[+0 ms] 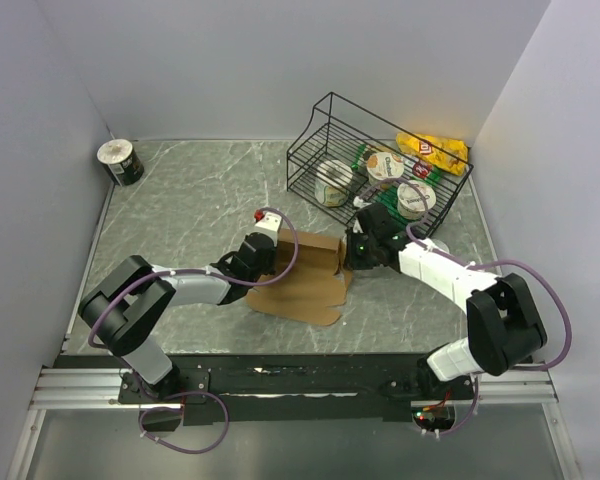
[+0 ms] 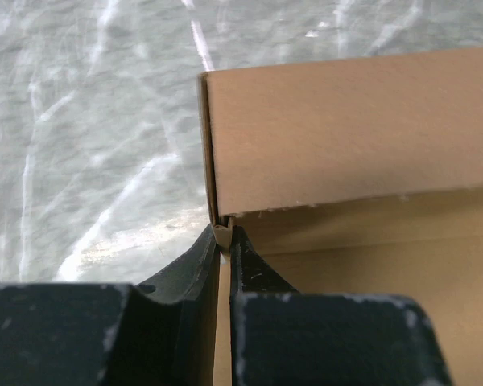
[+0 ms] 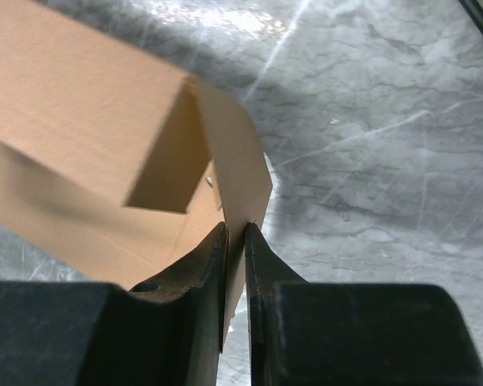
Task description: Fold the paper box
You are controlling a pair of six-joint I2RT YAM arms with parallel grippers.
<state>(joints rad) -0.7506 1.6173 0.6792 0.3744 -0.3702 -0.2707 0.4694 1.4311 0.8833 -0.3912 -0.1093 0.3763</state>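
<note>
Brown cardboard, half-folded: paper box [image 1: 300, 290] sits mid-table on the grey marbled table [image 1: 180, 210], between the two arms, with one flap lying flat toward the bases. From above, both sets of fingertips are lost behind the raised walls and the wrists. The left wrist view cuts the box off at right and bottom; the right wrist view cuts it off at left. Left gripper [image 2: 224, 232] narrow, jaws pinched on the corner edge of an upright wall. Right gripper [image 3: 235, 229] narrow too, jaws nipping the thin edge of a tilted side flap. Black wire basket [image 1: 310, 150] behind, near the right arm; labels inside too small to read
</note>
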